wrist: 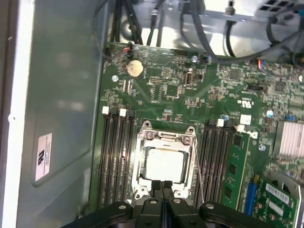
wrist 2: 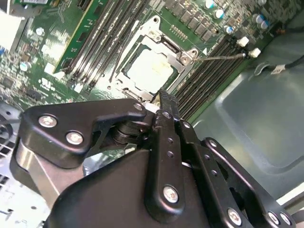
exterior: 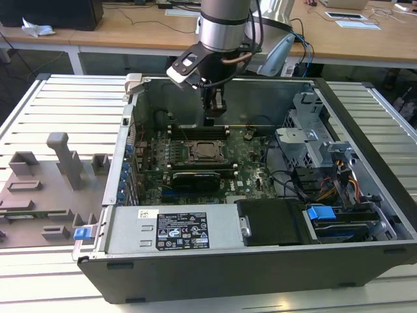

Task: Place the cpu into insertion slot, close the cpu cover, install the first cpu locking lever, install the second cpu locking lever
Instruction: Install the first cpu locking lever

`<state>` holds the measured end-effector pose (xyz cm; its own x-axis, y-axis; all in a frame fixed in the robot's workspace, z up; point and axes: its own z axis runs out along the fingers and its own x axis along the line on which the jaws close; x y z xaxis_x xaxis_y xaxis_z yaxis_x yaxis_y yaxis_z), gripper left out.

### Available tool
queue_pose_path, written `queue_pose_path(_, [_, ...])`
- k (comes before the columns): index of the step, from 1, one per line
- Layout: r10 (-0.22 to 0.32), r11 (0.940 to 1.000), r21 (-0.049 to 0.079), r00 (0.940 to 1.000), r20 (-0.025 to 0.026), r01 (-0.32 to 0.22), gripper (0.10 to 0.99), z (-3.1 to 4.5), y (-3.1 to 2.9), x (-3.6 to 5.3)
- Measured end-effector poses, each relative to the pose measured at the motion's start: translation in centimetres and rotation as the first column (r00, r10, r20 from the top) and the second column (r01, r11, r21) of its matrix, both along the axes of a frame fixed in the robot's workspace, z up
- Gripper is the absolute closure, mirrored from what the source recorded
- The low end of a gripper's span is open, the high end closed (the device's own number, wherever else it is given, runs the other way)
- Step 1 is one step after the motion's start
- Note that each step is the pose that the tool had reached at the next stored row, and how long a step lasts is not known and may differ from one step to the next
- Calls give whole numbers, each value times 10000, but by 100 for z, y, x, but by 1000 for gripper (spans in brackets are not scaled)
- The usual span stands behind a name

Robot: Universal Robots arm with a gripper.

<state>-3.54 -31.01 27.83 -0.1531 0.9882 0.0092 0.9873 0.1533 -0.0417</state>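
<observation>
The cpu (exterior: pixel 207 152), a matte silver square, lies flat in the insertion slot (wrist: pixel 138 189) on the green motherboard (exterior: pixel 251 160). In both wrist views the silvery cpu cover (wrist: pixel 141 164) (wrist 2: pixel 167 46) lies down around the cpu (wrist: pixel 165 165) (wrist 2: pixel 151 71) as a frame. A thin wire locking lever (wrist: pixel 198 166) (wrist 2: pixel 218 57) runs along one side of the socket and angles out over the memory slots. My gripper (exterior: pixel 215 119) hangs just above the socket's rear edge. Its fingertips (wrist: pixel 162 184) (wrist 2: pixel 160 97) are pressed together, shut, with nothing between them.
Black memory slots (wrist: pixel 116 156) flank the socket, and a green memory stick (wrist: pixel 235 171) stands beside them. The case holds a power supply (exterior: pixel 182 231), a drive cage (exterior: pixel 313 140) and loose cables (exterior: pixel 280 179). A grey fixture (exterior: pixel 58 163) sits outside on the exterior view's left.
</observation>
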Motion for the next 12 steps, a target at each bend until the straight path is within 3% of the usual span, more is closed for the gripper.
queue_pose_path(2, [317,9995,0,9995,0,-317,980,0,0,0])
queue_pose_path(3, [771,9970,0,9970,0,-771,980,0,0,0])
queue_pose_path(8, [2252,9743,0,9743,1,-2252,980,0,0,0])
queue_pose_path(12, [2717,9624,0,9624,1,-2717,980,0,0,0])
